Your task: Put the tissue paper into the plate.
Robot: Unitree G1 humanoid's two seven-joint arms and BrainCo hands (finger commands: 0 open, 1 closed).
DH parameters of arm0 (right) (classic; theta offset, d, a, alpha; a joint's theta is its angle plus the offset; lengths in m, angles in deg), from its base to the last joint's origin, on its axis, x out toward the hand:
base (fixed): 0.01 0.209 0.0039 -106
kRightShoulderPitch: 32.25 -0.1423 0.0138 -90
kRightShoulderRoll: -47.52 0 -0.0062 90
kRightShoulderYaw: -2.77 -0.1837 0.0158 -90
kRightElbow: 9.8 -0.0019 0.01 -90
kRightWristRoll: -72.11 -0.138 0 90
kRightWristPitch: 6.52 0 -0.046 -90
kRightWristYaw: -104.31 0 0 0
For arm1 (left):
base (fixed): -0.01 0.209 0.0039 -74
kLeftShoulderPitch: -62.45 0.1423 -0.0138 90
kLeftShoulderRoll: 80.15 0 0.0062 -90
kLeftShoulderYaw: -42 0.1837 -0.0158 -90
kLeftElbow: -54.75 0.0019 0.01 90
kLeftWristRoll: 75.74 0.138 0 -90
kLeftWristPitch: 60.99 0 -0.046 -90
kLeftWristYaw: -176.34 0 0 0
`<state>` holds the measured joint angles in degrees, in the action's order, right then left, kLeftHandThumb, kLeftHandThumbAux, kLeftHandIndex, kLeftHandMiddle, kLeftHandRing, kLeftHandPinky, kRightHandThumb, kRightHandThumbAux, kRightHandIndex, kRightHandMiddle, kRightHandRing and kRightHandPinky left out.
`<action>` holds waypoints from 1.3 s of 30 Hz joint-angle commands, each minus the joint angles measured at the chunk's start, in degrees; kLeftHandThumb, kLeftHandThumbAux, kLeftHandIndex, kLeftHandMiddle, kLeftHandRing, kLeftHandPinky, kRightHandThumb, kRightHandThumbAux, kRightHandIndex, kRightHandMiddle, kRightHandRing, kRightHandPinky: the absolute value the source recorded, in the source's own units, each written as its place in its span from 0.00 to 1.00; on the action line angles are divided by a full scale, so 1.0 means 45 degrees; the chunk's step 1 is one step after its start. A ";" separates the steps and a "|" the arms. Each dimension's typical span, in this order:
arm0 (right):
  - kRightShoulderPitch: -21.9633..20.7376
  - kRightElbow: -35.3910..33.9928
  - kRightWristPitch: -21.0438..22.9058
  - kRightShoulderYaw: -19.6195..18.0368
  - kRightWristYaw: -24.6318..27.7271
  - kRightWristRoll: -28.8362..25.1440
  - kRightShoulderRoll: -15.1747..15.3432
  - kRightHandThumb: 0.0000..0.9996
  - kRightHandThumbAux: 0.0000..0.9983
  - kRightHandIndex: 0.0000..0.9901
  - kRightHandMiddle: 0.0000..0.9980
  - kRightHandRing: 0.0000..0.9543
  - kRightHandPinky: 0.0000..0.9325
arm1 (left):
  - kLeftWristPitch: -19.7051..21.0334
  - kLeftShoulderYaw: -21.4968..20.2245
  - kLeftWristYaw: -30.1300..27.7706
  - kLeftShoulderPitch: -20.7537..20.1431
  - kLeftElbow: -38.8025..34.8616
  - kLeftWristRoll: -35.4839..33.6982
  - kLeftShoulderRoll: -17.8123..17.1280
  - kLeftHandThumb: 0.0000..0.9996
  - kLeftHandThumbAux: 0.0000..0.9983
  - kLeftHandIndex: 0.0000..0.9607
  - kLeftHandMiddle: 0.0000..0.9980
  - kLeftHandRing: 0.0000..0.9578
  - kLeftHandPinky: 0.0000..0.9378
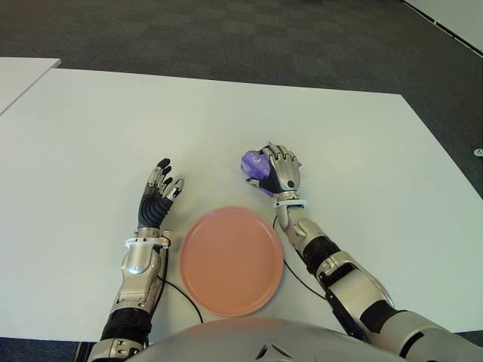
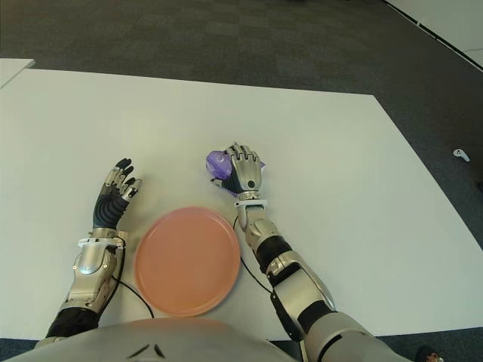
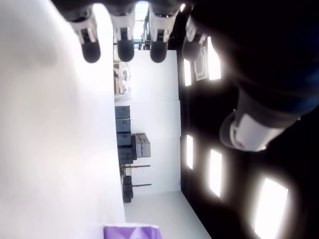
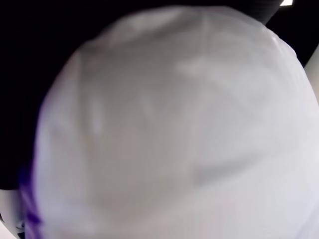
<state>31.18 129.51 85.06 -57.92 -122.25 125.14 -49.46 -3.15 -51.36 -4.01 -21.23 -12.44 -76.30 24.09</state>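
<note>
Right hand (image 1: 282, 173): fingers (image 1: 281, 157) curled over the tissue paper (image 1: 252, 163), gripping it; placed on the desk just beyond the far right rim of the plate. Palm down, wrist toward the near edge.

Tissue paper: purple-and-white packet, showing at the left side of the right hand and under its fingers; fills the right wrist view as a pale bulging surface with a purple edge (image 4: 27, 199). Located on or just above the desk, outside the plate, close to its far right rim. Contact with the desk not discernible.

Left hand (image 1: 157, 197): fingers (image 1: 163, 167) extended and slightly spread, holding nothing; dark fingertips (image 3: 91, 50) lined up in the left wrist view. Positioned just left of the plate, pointing away toward the far side.

Plate (image 1: 231, 260): round, salmon pink, flat on the desk near the front edge, between the two forearms. Nothing in it.

Desk (image 1: 113, 121): white, broad, extending far and to both sides. Second white surface (image 1: 19, 75) at far left, separated by a narrow gap.

Cable (image 1: 181, 294): thin, black, running from the left forearm across the desk beside the plate's near left rim.

Floor (image 1: 226, 38): dark carpet beyond the far edge.
</note>
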 commanded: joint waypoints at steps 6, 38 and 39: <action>0.1733 0.1990 -0.0045 0.0918 0.0936 -0.0238 -0.0231 0.95 0.66 0.39 0.50 0.54 0.83 | 0.0608 0.0014 -0.0208 0.1104 0.0953 0.0052 -0.0090 0.00 0.57 0.00 0.00 0.00 0.00; 0.1574 0.1501 -0.0987 0.0271 0.0508 -0.1697 -0.0396 0.95 0.66 0.39 0.50 0.54 0.84 | 0.0706 -0.0001 0.0065 0.0894 0.1164 0.0253 -0.0030 0.00 0.59 0.00 0.00 0.00 0.00; 0.1528 0.1515 -0.1091 0.0238 0.0370 -0.1745 -0.0385 0.95 0.66 0.39 0.50 0.55 0.84 | 0.0724 -0.0002 0.0062 0.0879 0.1174 0.0247 -0.0029 0.00 0.59 0.00 0.00 0.00 0.00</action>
<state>30.35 131.35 81.38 -57.64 -123.89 119.60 -49.38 -2.57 -51.38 -4.14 -21.01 -12.41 -76.13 24.02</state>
